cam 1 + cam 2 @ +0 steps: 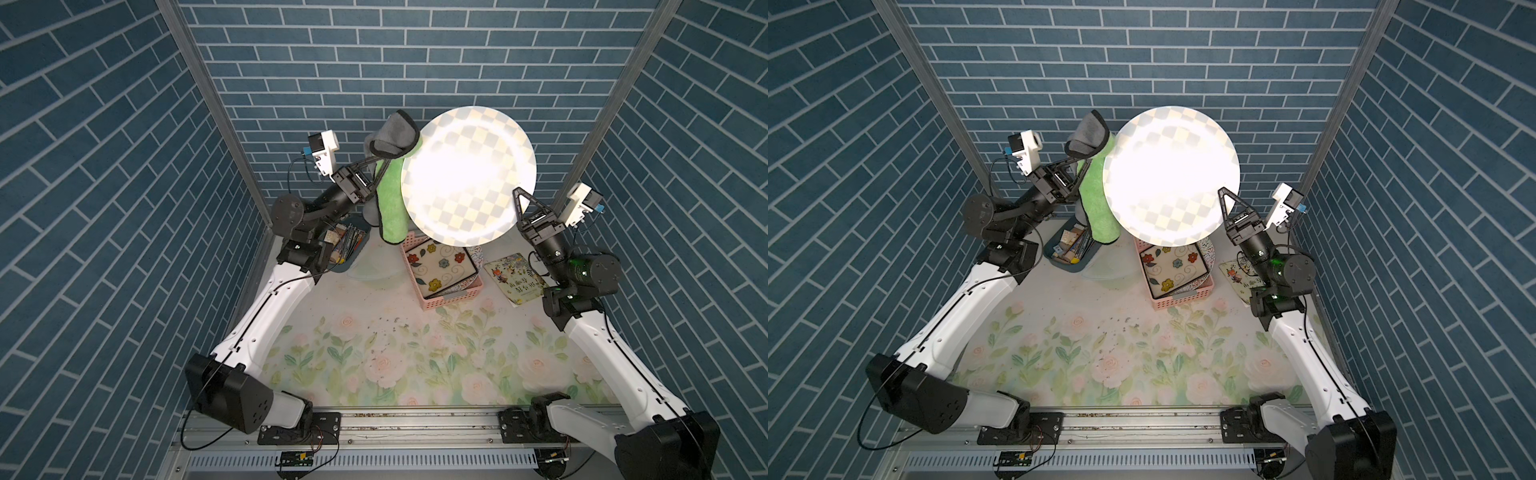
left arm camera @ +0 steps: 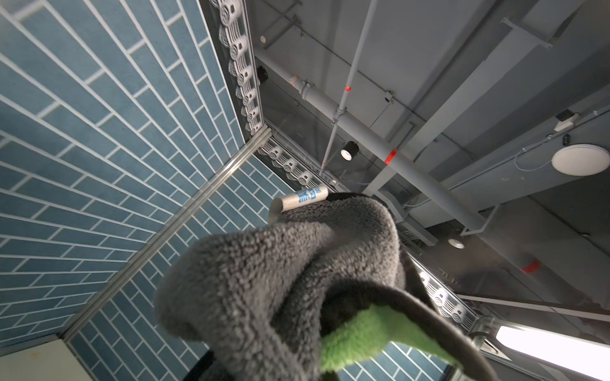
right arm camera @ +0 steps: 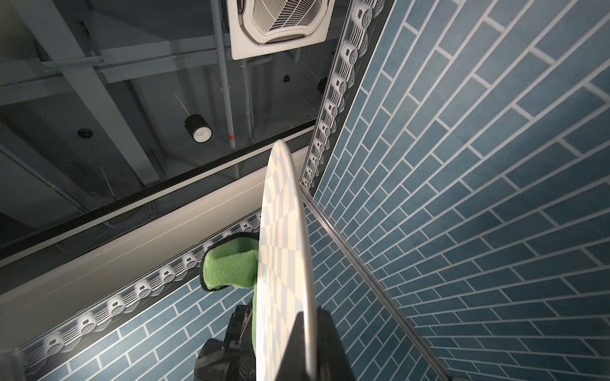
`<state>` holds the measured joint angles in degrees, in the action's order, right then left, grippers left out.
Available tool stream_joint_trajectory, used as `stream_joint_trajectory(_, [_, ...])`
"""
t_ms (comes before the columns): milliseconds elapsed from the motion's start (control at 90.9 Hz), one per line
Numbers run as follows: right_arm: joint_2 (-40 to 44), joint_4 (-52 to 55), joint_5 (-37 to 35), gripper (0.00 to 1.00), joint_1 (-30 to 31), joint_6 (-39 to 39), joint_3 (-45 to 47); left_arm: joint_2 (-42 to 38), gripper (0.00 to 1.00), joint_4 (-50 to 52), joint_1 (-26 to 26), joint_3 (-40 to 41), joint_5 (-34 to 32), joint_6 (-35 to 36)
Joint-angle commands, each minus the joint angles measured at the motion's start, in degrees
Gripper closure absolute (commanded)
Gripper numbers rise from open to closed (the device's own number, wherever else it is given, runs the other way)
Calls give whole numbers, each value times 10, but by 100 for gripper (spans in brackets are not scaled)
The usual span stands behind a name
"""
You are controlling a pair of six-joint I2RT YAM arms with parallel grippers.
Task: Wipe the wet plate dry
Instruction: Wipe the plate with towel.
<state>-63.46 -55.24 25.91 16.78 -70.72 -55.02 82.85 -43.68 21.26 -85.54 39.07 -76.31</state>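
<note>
Checkered plate (image 1: 468,174), green-grey cloth (image 1: 390,199)

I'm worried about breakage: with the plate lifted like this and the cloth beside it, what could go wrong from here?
1. The right tool pinches the checkered plate only at its rim; wiping pressure could lever it loose, dropping it onto the floral dish in the pink basket below.
2. The cloth hangs bunched from the left tool at the plate's edge, so a stroke may miss much of the face.

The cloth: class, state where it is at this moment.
In both top views the cloth hangs from the left gripper, raised over the table, at the left edge of the checked plate.
</note>
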Motion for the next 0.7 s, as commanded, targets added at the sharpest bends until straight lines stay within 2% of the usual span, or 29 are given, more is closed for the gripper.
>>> stream_joint_trajectory(0, [-9,-59,15,100,31,-12,-26,23,100,-47,20,-34,16,-25])
stream_joint_trajectory(220, [-41,-28,8,100,81,18,-56,72,100,-103,72,-80,33,-58])
stream_joint_trajectory(308, [-69,-32,10,100,85,17,-93,87,100,-124,109,-93,53,-62])
stream_joint_trajectory(429, [-106,-12,-19,100,78,22,-172,83,100,-149,148,-67,60,-62])
stream_joint_trajectory(550, [-129,-2,-39,100,50,20,-223,59,100,-167,149,-30,51,-65])
stream_joint_trajectory(693, [-97,7,-39,100,12,17,-179,30,100,-172,121,-37,45,-64])
